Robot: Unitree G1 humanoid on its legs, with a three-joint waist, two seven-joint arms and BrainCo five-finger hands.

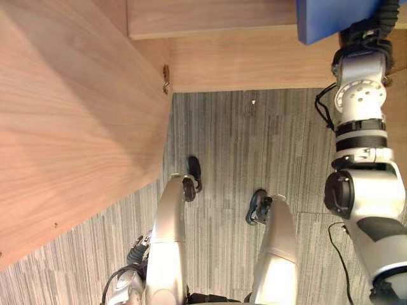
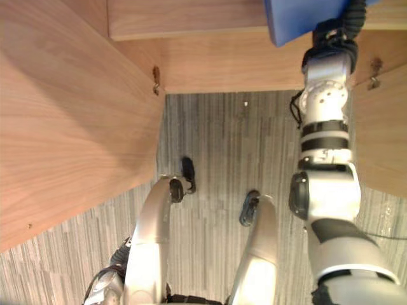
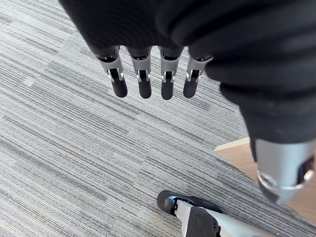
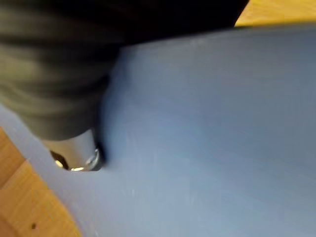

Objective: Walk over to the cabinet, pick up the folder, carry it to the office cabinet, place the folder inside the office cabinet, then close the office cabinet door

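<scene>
Folder (image 4: 207, 123) pinched by right hand (image 4: 74, 155) thumb; left hand (image 3: 143, 81) relaxed over carpet (image 3: 74, 148)

The blue folder (image 1: 327, 19) runs off the far edge of the head views, so just one near corner shows, and whether it rests on anything in the cabinet (image 1: 241, 60) cannot be told. The right hand (image 1: 364, 37) goes out of sight at the folder and that same edge; seen from the wrist, the folder is a blue blur. The cabinet door (image 1: 70, 127) at the left is cut by the left and far edges. A metal fitting (image 1: 166, 79) on its far end is too small to make out
</scene>
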